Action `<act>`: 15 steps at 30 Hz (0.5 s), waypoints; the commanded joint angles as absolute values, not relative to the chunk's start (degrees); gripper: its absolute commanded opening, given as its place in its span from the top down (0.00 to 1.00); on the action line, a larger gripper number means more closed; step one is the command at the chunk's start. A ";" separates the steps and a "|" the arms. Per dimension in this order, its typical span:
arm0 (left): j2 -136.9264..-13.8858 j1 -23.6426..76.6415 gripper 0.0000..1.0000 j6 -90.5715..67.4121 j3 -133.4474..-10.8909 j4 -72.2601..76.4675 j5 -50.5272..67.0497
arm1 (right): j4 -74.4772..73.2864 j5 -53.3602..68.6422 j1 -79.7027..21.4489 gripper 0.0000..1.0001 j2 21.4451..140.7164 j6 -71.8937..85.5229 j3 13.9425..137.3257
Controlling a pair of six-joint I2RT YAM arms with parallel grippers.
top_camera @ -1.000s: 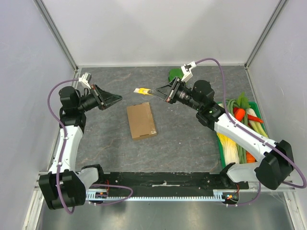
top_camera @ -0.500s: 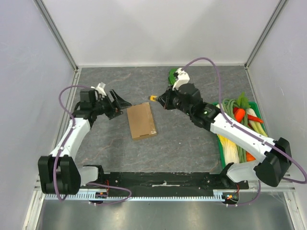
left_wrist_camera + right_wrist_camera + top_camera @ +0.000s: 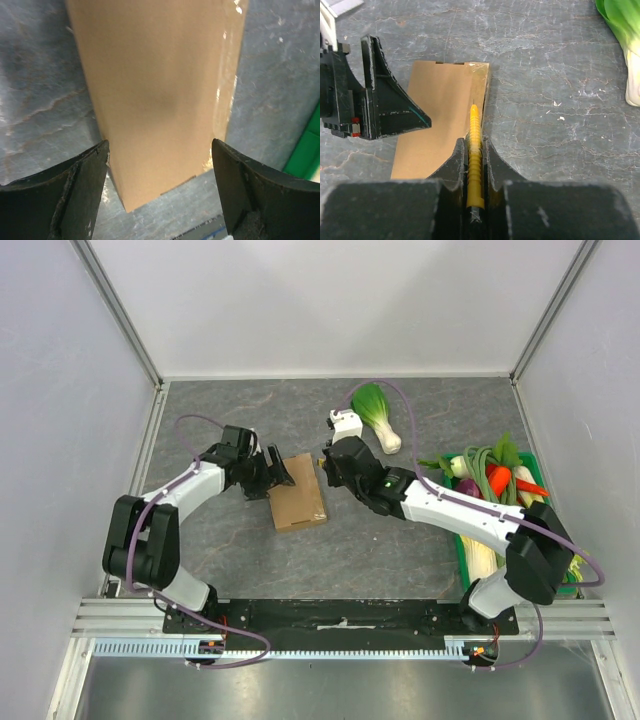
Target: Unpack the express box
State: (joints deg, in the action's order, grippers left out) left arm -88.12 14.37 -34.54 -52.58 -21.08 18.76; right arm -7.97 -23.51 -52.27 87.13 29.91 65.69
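Half a second ago my left gripper (image 3: 281, 475) hung apart from the express box (image 3: 296, 492), at its left. Now it has come in over the box's upper-left corner. In the left wrist view its fingers (image 3: 82, 187) are spread wide, with the box's brown end between them. I cannot tell whether they touch the cardboard.

The box itself has not shifted and lies flat at the centre of the top view. My right gripper (image 3: 474, 146) has dropped to the box's upper-right edge, clenched on a yellow ridged tool (image 3: 474, 165) that points along the taped side.

The bok choy (image 3: 378, 414), earlier hidden behind my right wrist, now shows whole at upper centre. From above the tool is barely visible, and my right arm covers part of the green crate (image 3: 464, 562).
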 commanded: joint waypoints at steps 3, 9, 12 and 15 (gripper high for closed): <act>-89.38 14.59 0.11 -32.52 -55.81 -21.80 9.23 | -2.64 -26.90 -52.29 1.00 90.17 28.21 65.83; -92.80 14.59 0.09 -32.96 -56.07 -20.13 10.89 | -0.62 -27.07 -52.29 1.00 92.55 28.21 65.66; -94.74 14.50 0.09 -34.18 -56.07 -18.98 12.74 | -0.44 -27.42 -52.29 1.00 93.78 28.04 65.57; -96.23 14.41 0.17 -35.41 -56.51 -20.12 12.40 | 1.14 -27.86 -52.29 1.00 94.57 28.04 65.57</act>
State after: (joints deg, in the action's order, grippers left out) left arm -94.61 14.55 -34.48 -54.19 -20.93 12.38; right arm -3.33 -25.58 -52.27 93.60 28.62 65.69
